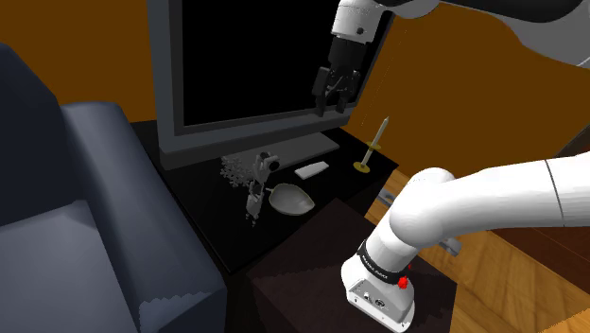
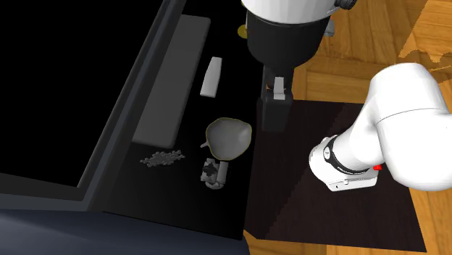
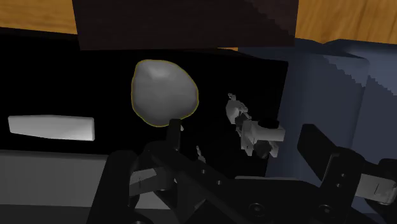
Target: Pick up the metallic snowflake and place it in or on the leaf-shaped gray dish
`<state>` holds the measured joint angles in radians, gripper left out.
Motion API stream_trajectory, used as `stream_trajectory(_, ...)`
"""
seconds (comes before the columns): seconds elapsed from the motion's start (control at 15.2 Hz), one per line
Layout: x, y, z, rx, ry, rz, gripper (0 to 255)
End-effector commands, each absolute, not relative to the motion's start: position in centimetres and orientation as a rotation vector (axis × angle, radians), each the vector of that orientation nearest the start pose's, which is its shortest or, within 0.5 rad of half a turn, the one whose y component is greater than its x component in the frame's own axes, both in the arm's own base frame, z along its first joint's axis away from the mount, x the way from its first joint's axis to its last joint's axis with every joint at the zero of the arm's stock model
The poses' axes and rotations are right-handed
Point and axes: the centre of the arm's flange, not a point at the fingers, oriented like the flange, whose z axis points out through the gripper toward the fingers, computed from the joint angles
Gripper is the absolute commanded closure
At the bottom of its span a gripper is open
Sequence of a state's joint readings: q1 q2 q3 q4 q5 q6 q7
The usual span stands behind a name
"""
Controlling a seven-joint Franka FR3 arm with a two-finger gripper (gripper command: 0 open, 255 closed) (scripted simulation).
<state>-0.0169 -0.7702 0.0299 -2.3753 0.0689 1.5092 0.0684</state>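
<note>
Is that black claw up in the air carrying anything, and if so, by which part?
Nothing is held. The black two-finger gripper hangs open and empty, high up and well clear of the pale grey snowflake.

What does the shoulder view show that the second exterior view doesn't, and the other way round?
The shoulder view adds the orange wall and a slim stick's upright shaft. The second exterior view, from above, adds the gray dish's whole leaf outline and yellowish edge. Both share that dish, the speckled snowflake near it, a white bar, a grey gadget and the white arm.
</note>
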Motion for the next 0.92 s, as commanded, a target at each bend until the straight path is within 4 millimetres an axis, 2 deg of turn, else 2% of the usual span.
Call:
stream_trajectory(0.0, 30.3, 1.4, 57.2, -3.092, 0.099, 0.151, 0)
stream_trajectory(0.86, 42.7, 1.5, 45.1, -3.117, -0.162, 0.166, 0)
